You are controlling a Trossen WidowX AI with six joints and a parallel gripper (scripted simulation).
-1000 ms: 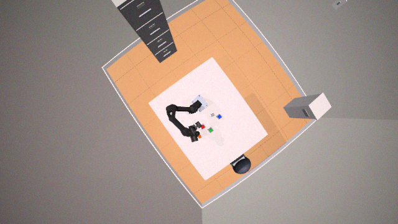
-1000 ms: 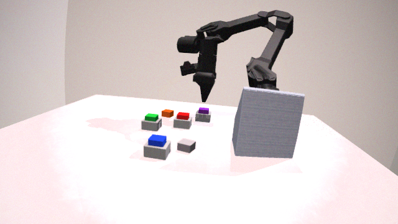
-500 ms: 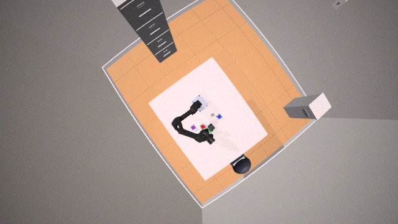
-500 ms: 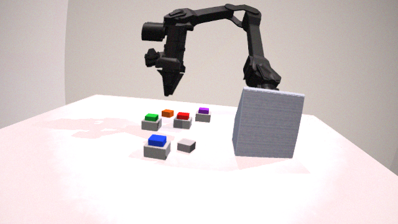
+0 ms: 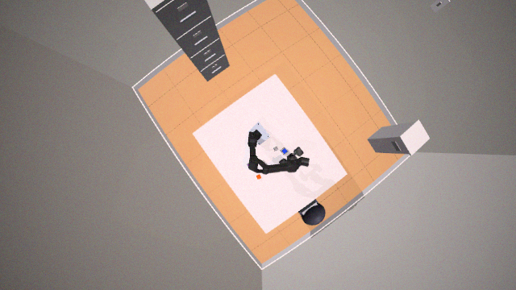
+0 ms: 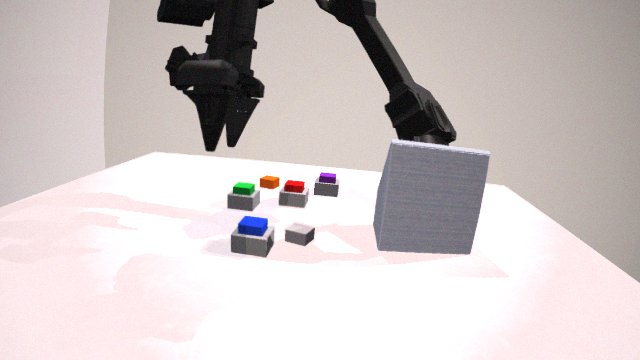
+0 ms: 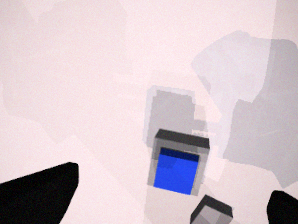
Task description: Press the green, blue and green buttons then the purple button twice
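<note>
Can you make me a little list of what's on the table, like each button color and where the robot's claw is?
gripper: open, holding nothing, raised high above the table
green button: back row, left end, on a grey base
orange block: small, behind the green and red buttons
red button: back row, middle
purple button: back row, right end
blue button: front, on a grey base
grey block: small, right of the blue button
big grey box: right side, under the arm's base

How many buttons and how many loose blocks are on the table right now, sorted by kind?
Buttons: 4 (green, red, purple, blue)
Small blocks: 2 (orange, grey)
Large grey box: 1
Total: 7
</note>
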